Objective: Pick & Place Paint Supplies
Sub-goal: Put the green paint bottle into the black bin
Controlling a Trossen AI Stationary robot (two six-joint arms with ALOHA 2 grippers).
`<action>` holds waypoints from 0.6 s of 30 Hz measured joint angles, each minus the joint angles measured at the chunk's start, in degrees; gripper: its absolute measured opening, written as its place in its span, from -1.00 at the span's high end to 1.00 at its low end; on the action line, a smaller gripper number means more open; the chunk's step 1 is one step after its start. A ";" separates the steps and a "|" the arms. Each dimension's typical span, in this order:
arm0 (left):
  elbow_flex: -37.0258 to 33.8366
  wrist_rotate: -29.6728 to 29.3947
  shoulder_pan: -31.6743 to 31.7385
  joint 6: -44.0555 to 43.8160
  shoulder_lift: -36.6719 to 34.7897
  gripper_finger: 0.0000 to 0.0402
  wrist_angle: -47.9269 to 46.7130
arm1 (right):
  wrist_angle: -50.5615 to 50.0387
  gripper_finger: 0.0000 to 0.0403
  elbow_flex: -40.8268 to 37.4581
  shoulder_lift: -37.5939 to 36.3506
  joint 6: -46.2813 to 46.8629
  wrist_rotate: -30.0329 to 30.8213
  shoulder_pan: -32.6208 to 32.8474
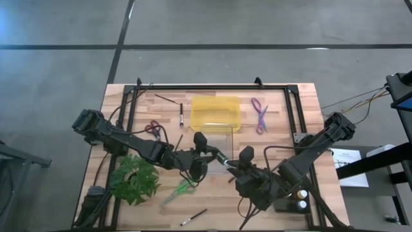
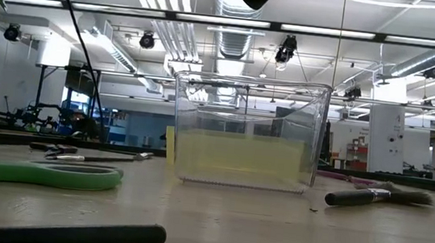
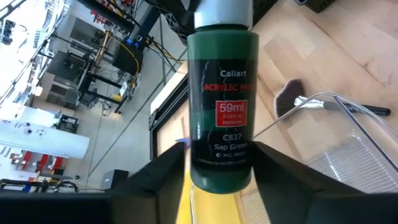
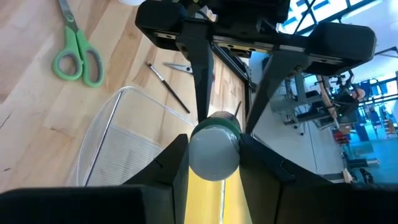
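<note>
A green paint bottle (image 3: pixel 222 93) with a grey cap (image 4: pixel 214 149) hangs in mid-air between my two grippers, over the clear tub (image 2: pixel 245 132) at the table's middle. My left gripper (image 1: pixel 212 153) comes from the left and has its fingers on either side of the bottle's bottom end. My right gripper (image 1: pixel 233 164) comes from the right and is shut on the cap end. The bottle (image 1: pixel 223 158) lies roughly level between them. My left gripper has the bottle's bottom end (image 3: pixel 221 177) between its two fingers, which are opening to let it go. The fingers reach along the bottle from the table's left. My right gripper pinches the capped end (image 4: pixel 214 134) between its two fingers, coming from the table's right, slanting down. The bottle is lifted clear.
A yellow bin (image 1: pixel 215 113) stands behind the clear tub. Purple scissors (image 1: pixel 259 115), red scissors (image 1: pixel 153 129), green scissors (image 1: pixel 180 190), thin brushes (image 1: pixel 182 115) and a broad brush (image 2: pixel 376 195) lie around. A leafy plant (image 1: pixel 135 179) sits near left; two small bottles (image 1: pixel 301 198) near right.
</note>
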 joint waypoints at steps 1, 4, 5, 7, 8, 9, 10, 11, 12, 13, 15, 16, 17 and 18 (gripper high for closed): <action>0.00 -0.14 0.00 -0.02 0.00 -0.02 0.14 | -0.05 0.49 0.00 0.00 0.02 0.15 0.04; 0.02 -2.80 0.00 0.32 -0.08 -0.20 0.39 | -0.50 0.49 -0.02 0.02 -0.02 1.14 0.04; 0.02 -4.10 -0.04 0.34 -0.21 -0.26 0.36 | -0.50 0.49 -0.04 0.02 0.02 1.37 0.00; 0.01 -5.96 -0.04 0.43 -0.71 -0.38 0.16 | -0.50 0.49 -0.04 0.02 0.12 1.71 -0.05; 0.02 -6.63 -0.04 0.95 -1.21 -0.44 -0.35 | -0.51 0.49 -0.04 0.02 0.13 1.85 -0.05; 0.01 -7.04 -0.04 1.60 -1.75 -0.51 -1.05 | -0.55 0.49 -0.04 0.02 0.14 1.94 -0.05; 0.02 -7.81 -0.04 2.20 -2.39 -0.56 -1.68 | -0.69 0.49 -0.04 0.02 0.27 1.93 -0.05; 0.02 -9.39 -0.04 2.71 -3.00 -0.61 -2.02 | -1.06 0.49 -0.04 0.02 0.47 1.69 -0.01; 0.02 -11.15 -0.04 3.13 -3.77 -0.67 -2.40 | -1.44 0.49 -0.04 0.00 0.88 1.19 0.06; 0.02 -12.72 -0.03 3.66 -4.68 -0.71 -3.19 | -2.03 0.49 -0.04 0.00 1.55 1.15 0.21; -0.03 -15.46 0.06 4.14 -6.63 -0.79 -4.25 | -4.38 0.49 0.14 -0.14 3.79 1.12 0.25; -0.19 -16.72 0.09 4.33 -7.60 -0.83 -4.61 | -5.72 0.49 0.56 -0.22 5.35 1.15 0.26; -0.40 -17.98 0.07 4.44 -8.74 -0.86 -4.82 | -7.19 0.49 1.04 -0.28 7.51 1.21 0.31; -0.50 -19.15 0.07 4.48 -9.83 -0.88 -5.17 | -9.13 0.49 1.50 -0.33 9.95 1.31 0.49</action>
